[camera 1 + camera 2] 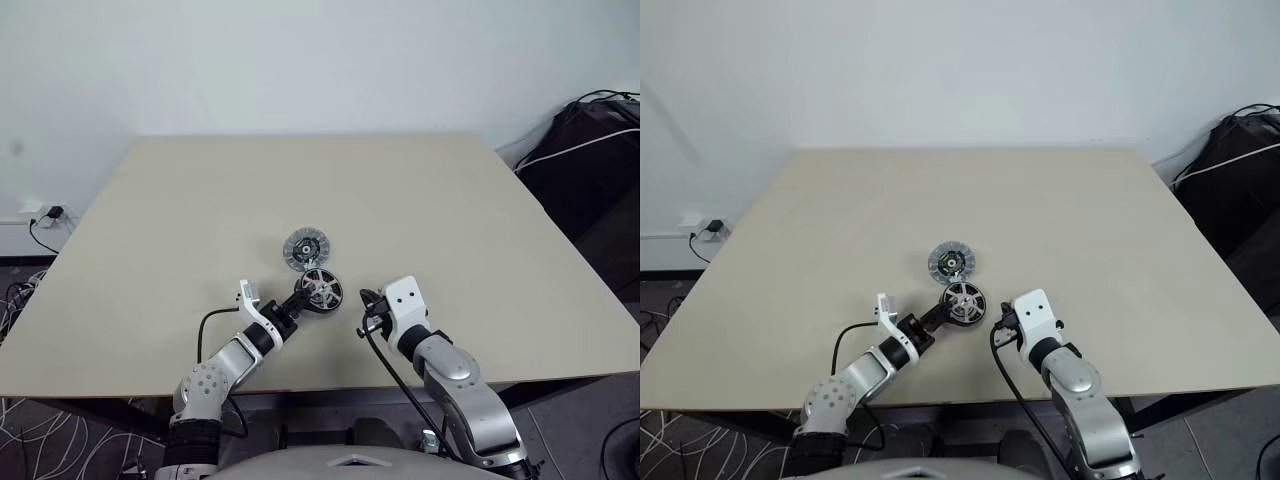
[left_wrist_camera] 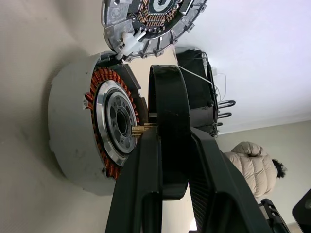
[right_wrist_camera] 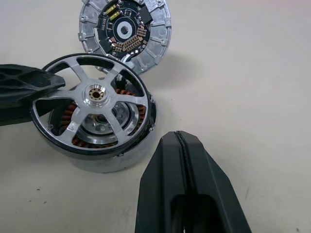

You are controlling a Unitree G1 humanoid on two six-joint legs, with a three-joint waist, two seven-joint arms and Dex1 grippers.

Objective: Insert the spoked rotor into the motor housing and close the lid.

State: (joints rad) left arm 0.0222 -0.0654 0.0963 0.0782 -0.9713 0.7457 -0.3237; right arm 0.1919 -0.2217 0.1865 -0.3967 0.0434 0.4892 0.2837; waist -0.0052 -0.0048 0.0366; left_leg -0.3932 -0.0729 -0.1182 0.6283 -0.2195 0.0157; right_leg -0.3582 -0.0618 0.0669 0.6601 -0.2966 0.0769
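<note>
Beige and bare, the table (image 1: 420, 200) stands against a white wall. Near its front edge the left end effector (image 1: 306, 297) pinches the black rim of the silver-spoked rotor (image 3: 90, 104), which hangs tilted over the round grey motor housing with copper-brown coils (image 2: 77, 126) resting on the table. Just beyond, the light-grey round lid (image 3: 125, 30) lies with its dark circuit face up, its edge touching the housing. The right end effector (image 3: 181, 141), fingers pressed together, hovers near the housing
</note>
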